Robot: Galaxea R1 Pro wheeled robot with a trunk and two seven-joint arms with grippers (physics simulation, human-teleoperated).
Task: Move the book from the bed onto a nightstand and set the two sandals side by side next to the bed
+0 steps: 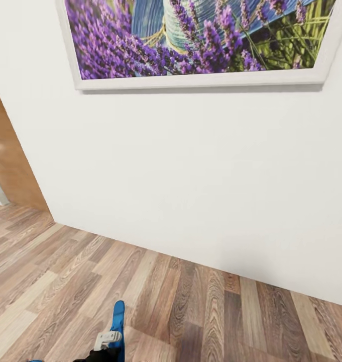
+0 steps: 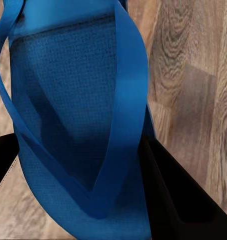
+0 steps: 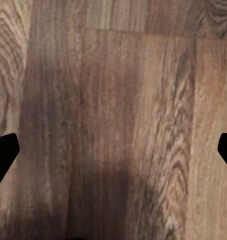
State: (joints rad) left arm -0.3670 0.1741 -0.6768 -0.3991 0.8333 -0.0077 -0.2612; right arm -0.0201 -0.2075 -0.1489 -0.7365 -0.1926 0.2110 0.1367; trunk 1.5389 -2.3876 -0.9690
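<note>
Nearest the head camera, at six o'clock on the frame's lower edge, one blue sandal (image 1: 119, 322) stands up from the left gripper (image 1: 108, 343), whose white and black parts show just below it. From the left wrist camera the sandal (image 2: 73, 125) sits between the two black fingers (image 2: 178, 195), sole and crossing straps close to the lens; the fingers are closed against it, one on each side. Below it lies the wood-plank floor (image 2: 193, 75).

Going left to right in the head view: at nine o'clock a tan wooden surface (image 1: 10, 161) meets the white wall (image 1: 191, 176) at a slanted edge. The wall's foot runs from about eight o'clock down toward four o'clock, and the floor (image 1: 201, 311) fills the wedge in front of it, free of objects from the wall's foot to the frame's lower edge apart from the held sandal and a sliver of a second blue sandal at about seven o'clock. At twelve o'clock one white-framed lavender picture (image 1: 201, 35) hangs on the wall.

Seen from the right wrist camera, the right gripper (image 3: 113, 150) has its two dark fingertips (image 3: 3, 155) at opposite edges, spread wide with nothing between them but the floor (image 3: 113, 100).

Count: two sandals, one picture, two grippers.
</note>
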